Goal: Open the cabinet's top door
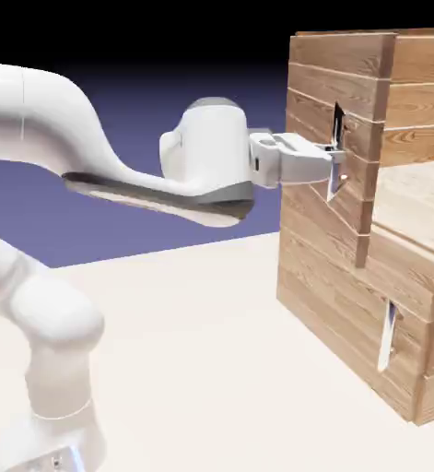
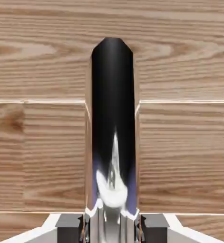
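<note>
Blue-violet backdrop and pale table (image 1: 193, 313); the cabinet (image 1: 349, 277) stands at 3 o'clock in the exterior view, its top door (image 1: 335, 111) swung slightly ajar. Gripper (image 1: 334, 159) pinches the door's handle (image 1: 337, 152). Hand view alone shows the fingertips (image 2: 68, 227) flanking the dark, glossy bar (image 2: 112, 133) against the planks.

White arm (image 1: 119, 175) level, wrist extended rightward, jaws clamped tight.
</note>
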### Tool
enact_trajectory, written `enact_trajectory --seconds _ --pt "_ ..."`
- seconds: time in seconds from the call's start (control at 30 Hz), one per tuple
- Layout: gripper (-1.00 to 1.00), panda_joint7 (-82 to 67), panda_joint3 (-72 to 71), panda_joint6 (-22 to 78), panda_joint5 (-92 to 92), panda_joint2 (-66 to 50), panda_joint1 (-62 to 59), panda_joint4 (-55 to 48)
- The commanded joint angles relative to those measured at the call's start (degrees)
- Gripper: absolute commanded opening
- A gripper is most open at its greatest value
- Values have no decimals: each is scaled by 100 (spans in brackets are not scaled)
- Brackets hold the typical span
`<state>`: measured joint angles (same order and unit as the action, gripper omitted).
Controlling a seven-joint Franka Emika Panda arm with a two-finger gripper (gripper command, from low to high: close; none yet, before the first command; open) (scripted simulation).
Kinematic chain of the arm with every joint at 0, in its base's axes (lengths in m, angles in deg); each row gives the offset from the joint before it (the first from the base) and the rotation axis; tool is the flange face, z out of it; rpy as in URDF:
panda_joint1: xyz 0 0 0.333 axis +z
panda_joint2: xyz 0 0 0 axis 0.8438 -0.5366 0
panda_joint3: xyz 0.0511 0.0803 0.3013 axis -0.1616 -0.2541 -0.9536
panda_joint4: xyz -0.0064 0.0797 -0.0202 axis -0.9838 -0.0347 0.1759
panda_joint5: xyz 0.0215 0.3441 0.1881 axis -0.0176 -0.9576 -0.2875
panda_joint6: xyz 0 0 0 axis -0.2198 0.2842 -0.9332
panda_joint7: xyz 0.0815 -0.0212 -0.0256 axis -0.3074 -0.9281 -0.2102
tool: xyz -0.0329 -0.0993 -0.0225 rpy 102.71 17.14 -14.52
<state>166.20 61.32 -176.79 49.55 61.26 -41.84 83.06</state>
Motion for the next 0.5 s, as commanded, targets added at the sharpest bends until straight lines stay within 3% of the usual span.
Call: enact_trajectory --seconds 0.0,0.47 --pt "-100 0 -193 1 -121 48 -207 87" --pt "-100 -243 -2718 -607 -2066 1141 -3041 1029"
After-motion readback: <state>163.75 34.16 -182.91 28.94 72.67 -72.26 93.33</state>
